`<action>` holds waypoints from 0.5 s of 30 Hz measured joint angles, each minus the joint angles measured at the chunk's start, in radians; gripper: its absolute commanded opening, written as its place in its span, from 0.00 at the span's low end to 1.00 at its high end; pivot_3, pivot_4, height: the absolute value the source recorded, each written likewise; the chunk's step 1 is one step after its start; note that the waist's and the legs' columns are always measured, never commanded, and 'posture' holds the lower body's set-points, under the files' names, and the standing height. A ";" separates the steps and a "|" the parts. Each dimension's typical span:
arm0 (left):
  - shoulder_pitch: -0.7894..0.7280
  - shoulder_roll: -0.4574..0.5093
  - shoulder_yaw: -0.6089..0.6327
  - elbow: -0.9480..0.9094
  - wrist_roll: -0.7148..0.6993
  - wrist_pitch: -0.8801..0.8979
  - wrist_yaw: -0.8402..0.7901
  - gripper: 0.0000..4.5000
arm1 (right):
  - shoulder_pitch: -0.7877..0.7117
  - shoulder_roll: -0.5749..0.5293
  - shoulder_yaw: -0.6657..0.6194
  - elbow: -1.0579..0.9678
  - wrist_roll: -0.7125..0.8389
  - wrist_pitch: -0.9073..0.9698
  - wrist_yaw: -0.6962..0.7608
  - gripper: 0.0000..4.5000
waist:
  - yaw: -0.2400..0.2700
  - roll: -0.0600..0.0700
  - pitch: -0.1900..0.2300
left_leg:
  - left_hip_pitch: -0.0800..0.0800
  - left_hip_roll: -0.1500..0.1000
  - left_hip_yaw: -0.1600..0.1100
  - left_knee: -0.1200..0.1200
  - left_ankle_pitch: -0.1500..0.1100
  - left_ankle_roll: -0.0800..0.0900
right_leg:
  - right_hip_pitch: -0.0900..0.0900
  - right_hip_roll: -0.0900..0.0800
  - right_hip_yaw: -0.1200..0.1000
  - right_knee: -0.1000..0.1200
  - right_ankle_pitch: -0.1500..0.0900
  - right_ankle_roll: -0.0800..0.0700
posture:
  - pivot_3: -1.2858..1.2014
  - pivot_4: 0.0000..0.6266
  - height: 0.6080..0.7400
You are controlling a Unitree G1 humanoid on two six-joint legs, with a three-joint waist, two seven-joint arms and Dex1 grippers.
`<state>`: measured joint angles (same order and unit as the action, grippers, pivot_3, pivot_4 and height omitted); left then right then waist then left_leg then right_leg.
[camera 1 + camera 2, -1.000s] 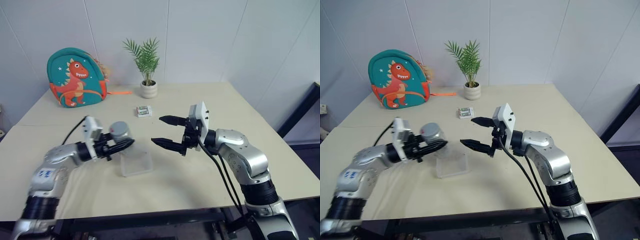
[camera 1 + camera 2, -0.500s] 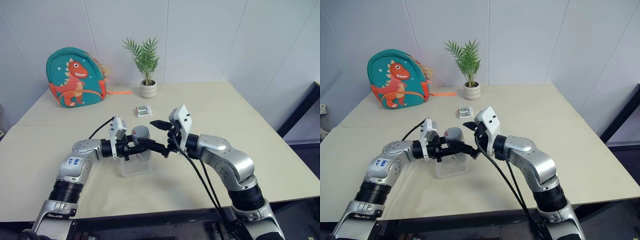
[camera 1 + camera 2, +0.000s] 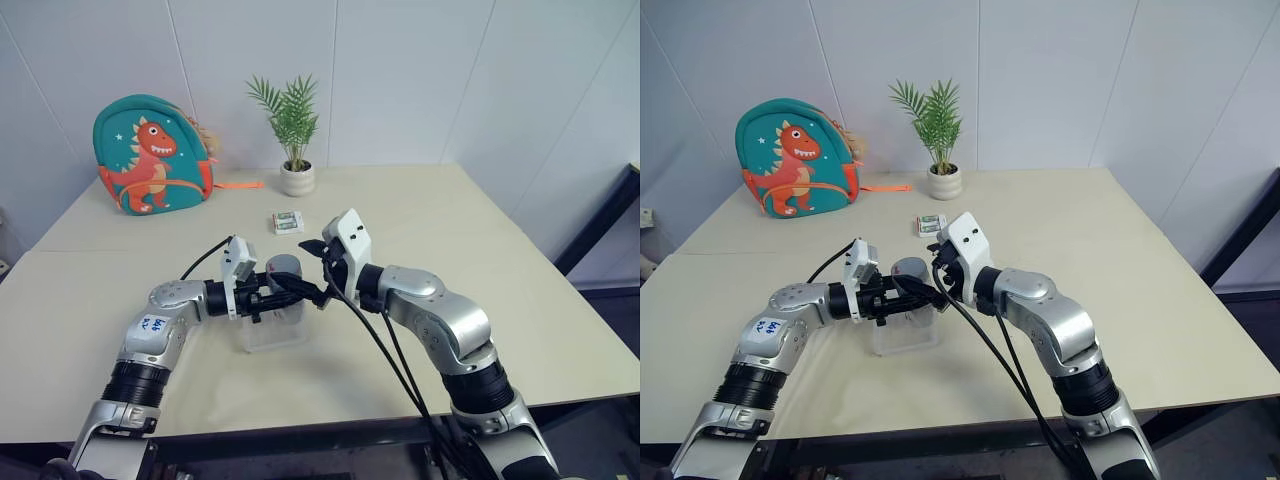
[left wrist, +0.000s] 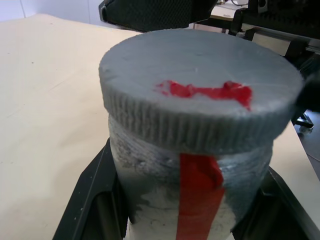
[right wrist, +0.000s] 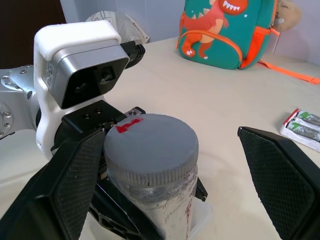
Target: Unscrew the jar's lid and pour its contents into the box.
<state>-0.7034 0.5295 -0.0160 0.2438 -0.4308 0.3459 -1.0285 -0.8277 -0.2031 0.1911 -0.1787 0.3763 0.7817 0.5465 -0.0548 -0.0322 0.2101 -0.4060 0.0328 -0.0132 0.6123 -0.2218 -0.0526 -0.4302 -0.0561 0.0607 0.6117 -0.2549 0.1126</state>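
Note:
My left gripper [image 3: 288,291] is shut on the jar [image 4: 165,200], a small cloudy cylinder with a red strip down its side. It holds the jar upright just above the clear low-walled box [image 3: 272,332]. The grey ribbed lid [image 5: 150,142], marked with a red smear, sits screwed on top. My right gripper [image 3: 304,268] is open, and its black fingers [image 5: 75,180] stand on either side of the lid with a gap to it on each side. The contents are hidden behind the jar's cloudy wall.
At the back of the beige table [image 3: 480,260] stand a teal dinosaur backpack [image 3: 150,155] and a white plant pot [image 3: 297,178]. A small green-and-white packet [image 3: 288,222] lies just beyond the grippers. The table's right half has free room.
The left arm has carried the jar rightward to above the box. The right gripper has swung left and now straddles the lid. Mostly the right arm has moved in the last half second.

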 measured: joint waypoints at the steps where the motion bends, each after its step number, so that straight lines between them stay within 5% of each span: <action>1: 0.000 0.000 0.002 0.000 0.000 0.000 0.000 0.45 | 0.000 0.000 0.001 0.003 0.000 0.007 0.001 1.00 | 0.000 0.000 0.000 | 0.000 0.000 0.000 0.000 0.000 0.000 | 0.000 0.000 0.000 0.000 0.000 0.000 | 0.52 0.24 1.00; 13: 0.000 -0.005 0.009 0.000 0.002 0.000 0.002 0.45 | -0.001 0.019 0.011 0.012 0.001 0.024 0.010 1.00 | 0.000 0.000 0.000 | 0.000 0.000 0.000 0.000 0.000 0.000 | 0.000 0.000 0.000 0.000 0.000 0.000 | 0.52 0.24 1.00; 15: 0.000 -0.005 0.009 0.000 0.002 0.001 0.002 0.45 | -0.001 0.023 0.011 0.012 0.001 0.024 0.010 0.91 | 0.000 0.000 0.000 | 0.000 0.000 0.000 0.000 0.000 0.000 | 0.000 0.000 0.000 0.000 0.000 0.000 | 0.52 0.24 1.00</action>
<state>-0.7034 0.5250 -0.0068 0.2434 -0.4285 0.3466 -1.0261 -0.8282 -0.1805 0.2017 -0.1666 0.3774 0.8053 0.5565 -0.0548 -0.0322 0.2101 -0.4062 0.0328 -0.0133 0.6123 -0.2218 -0.0526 -0.4302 -0.0561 0.0606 0.6116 -0.2549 0.1127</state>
